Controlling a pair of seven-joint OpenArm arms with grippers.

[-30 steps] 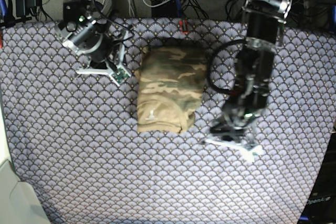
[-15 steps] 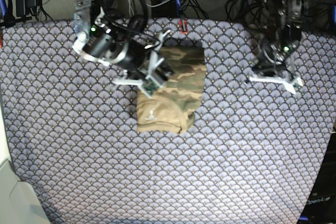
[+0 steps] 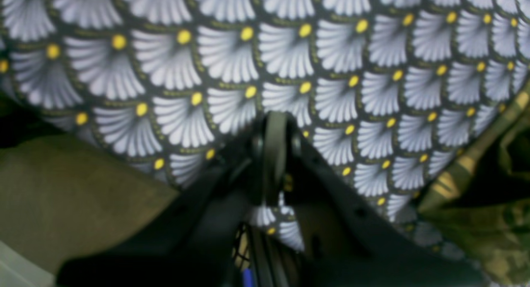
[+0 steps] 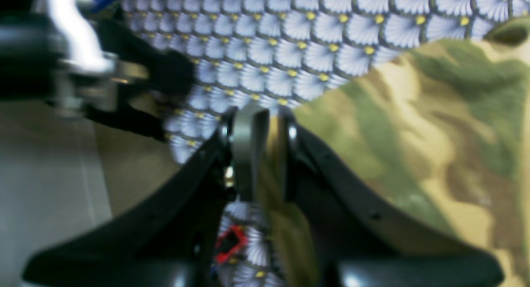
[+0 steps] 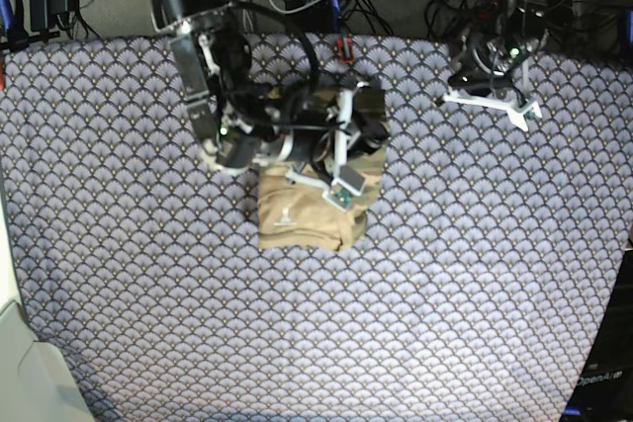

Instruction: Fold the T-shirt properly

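With the shirt (image 5: 309, 207) already a compact bundle mid-cloth (image 5: 148, 294), near the far edge, I read this as a late step: final tidy or last fold. My right pincer (image 4: 257, 125) sits over the bundle's far half, jaws nearly together, and the wrist view shows camo fabric running up between them, but I take it as hovering above the shirt, not holding it. My left pincer (image 3: 274, 133) is pressed together on nothing, parked far off over bare cloth. Next move, my guess: draw both pincers back up toward the far edge, leaving the bundle as it is.
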